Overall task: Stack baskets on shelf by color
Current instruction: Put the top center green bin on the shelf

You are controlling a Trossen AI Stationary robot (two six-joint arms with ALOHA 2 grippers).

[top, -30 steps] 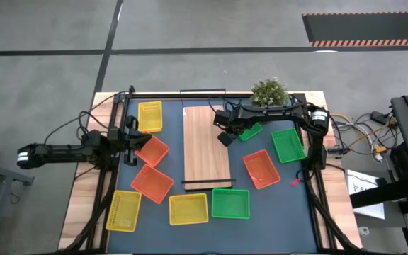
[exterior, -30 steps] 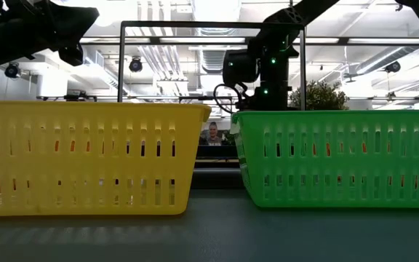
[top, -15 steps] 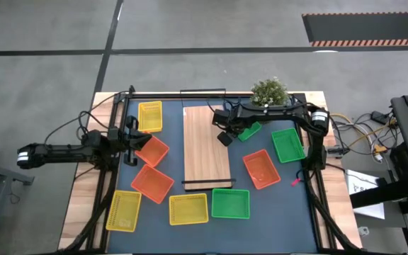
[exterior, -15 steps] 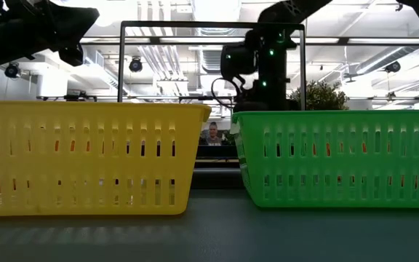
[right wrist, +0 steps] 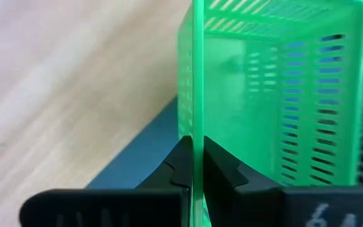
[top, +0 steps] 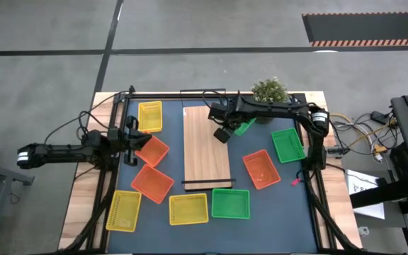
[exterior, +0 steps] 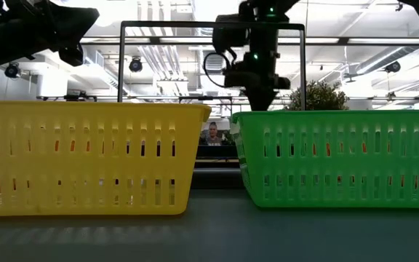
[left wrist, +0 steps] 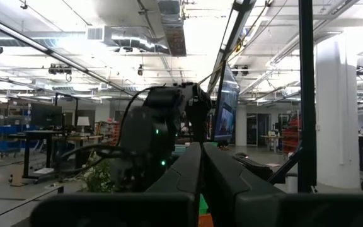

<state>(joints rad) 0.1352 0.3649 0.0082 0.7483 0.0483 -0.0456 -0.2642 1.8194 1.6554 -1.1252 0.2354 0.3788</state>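
Observation:
My right gripper (top: 229, 130) (right wrist: 194, 150) hangs just off the right side of the light-wood shelf (top: 206, 145), near its far end, shut on a green basket (top: 244, 126) (right wrist: 276, 94). Loose on the dark mat lie yellow baskets (top: 150, 116) (top: 188, 208) (top: 122, 210), orange ones (top: 151, 151) (top: 151, 182) (top: 261, 168) and green ones (top: 230, 202) (top: 287, 144). My left gripper (top: 134, 139) (left wrist: 201, 154) waits shut at the table's left side, touching nothing. My right gripper pinches one thin mesh wall of the green basket at its rim (right wrist: 198, 101), one finger inside the basket and one outside. The fingers come steeply from above. The basket hangs tilted below them; whether its lower end touches the mat I cannot tell.
A potted plant (top: 269, 91) stands at the far edge behind the right arm. In the low view a yellow basket (exterior: 86, 156) and a green one (exterior: 340, 156) fill the foreground. A black frame (top: 119, 106) borders the mat's left and far sides.
My right gripper has risen and gone slightly toward the shelf and the far edge, rolling a little. The green basket has come up with it and tipped, shifting toward the shelf.

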